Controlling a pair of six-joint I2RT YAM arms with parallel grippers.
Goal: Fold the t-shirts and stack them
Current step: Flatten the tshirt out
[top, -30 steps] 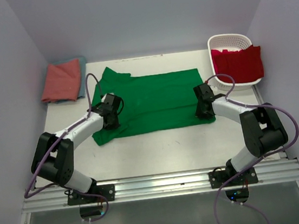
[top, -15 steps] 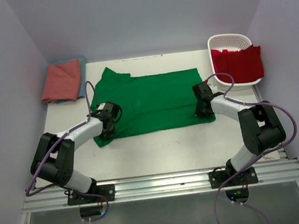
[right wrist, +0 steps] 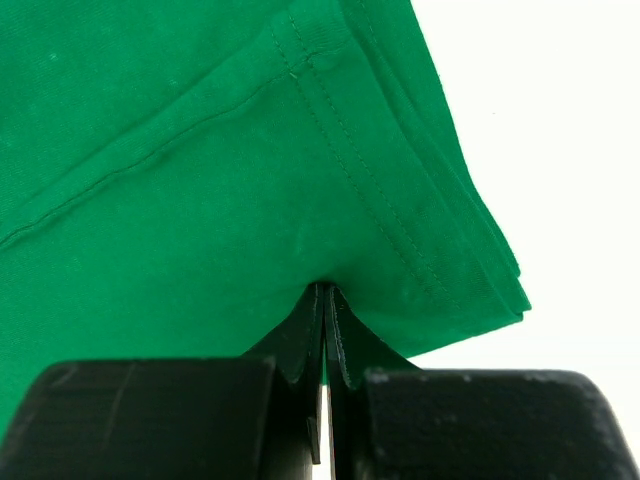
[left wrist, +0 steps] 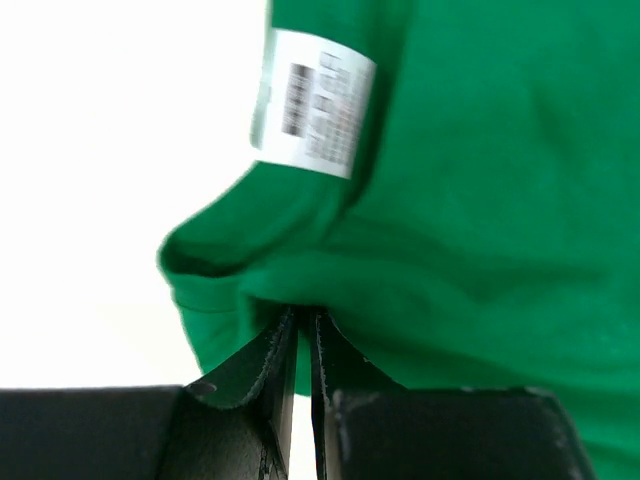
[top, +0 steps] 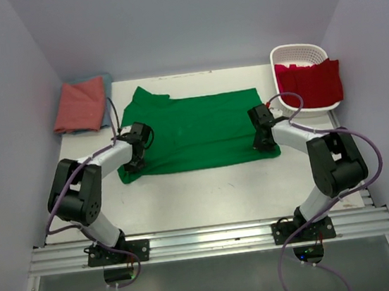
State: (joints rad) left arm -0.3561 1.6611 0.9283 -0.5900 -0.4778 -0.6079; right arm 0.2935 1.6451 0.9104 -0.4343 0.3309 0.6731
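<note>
Clamped on green t-shirt (top: 196, 127), flat just left of basket (top: 298, 53): left gripper (left wrist: 302, 318) on near corner farthest from basket, right gripper (right wrist: 325, 295) on corner nearest it (matched grips, presumably to lift the near edge evenly for a fold).

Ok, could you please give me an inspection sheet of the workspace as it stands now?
Surface: white table, no spills seen.
Job's things: green t-shirt spread flat mid-table; salmon-pink t-shirt folded on teal-blue t-shirt, far left corner; red t-shirt draped over the white basket, far right.
Clutter: nothing seen.
Grippers: left gripper shut on the green t-shirt's near left edge; right gripper shut on its near right corner.
Cables: purple cables loop along both arms.
Surroundings: plain walls on three sides; metal rail at the near edge.
</note>
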